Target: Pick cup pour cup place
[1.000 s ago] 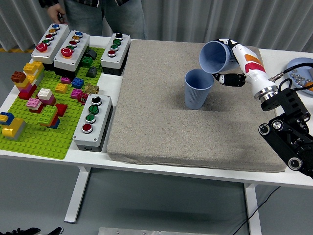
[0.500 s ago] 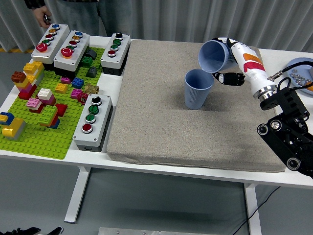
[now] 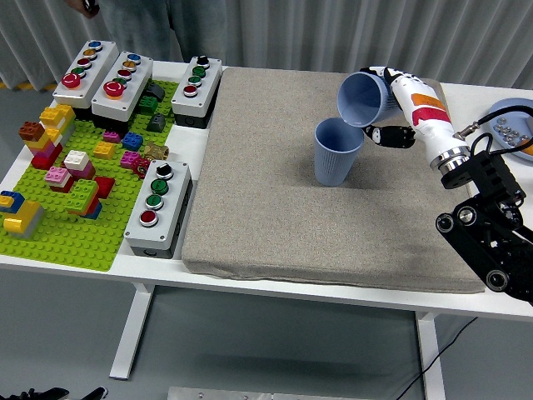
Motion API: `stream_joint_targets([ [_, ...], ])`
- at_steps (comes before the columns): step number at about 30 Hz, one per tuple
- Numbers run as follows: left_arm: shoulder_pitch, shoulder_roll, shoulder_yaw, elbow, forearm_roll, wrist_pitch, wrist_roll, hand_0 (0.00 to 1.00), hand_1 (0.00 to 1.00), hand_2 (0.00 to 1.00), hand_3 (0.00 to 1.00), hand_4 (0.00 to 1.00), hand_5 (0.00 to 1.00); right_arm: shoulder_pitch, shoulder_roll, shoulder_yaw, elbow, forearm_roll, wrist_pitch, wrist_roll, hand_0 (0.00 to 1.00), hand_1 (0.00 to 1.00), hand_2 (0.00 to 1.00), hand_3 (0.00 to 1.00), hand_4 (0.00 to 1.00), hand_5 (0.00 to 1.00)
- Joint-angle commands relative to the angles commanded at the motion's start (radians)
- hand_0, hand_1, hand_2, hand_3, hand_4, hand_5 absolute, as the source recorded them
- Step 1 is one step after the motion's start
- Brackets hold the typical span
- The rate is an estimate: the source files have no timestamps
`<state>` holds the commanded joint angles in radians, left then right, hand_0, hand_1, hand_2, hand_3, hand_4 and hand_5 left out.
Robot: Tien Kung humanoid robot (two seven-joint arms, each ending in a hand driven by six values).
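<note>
The right robot hand (image 3: 398,104) is closed around the tilted blue cup (image 3: 361,99), mouth angled down over the upright cup (image 3: 336,151) on the grey mat (image 3: 275,208) covering the desk (image 3: 466,90). Risk: 1 rim clips the other, toppling it, or contents miss.

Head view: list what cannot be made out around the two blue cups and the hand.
- Inside of the upright cup: the camera angle and the tilted cup's rim hide any contents.
- Any pour between the cups: none to be seen.
- Left arm: almost all outside the picture.
- Plate at the right: cut off by the edge.
</note>
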<state>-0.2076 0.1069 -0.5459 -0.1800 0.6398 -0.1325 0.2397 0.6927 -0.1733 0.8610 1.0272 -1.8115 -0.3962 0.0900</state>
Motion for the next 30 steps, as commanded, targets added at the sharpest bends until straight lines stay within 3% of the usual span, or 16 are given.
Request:
stream_joint_targets([
  [30, -0.001, 0.002, -0.006, 0.0, 0.006, 0.001, 0.0, 0.778, 0.761, 0.817, 0.644, 0.51, 0.998, 0.032, -0.031, -0.064, -0.006, -0.04, -0.035, 0.002, 0.901, 0.765, 0.645, 0.656, 0.673, 0.104],
])
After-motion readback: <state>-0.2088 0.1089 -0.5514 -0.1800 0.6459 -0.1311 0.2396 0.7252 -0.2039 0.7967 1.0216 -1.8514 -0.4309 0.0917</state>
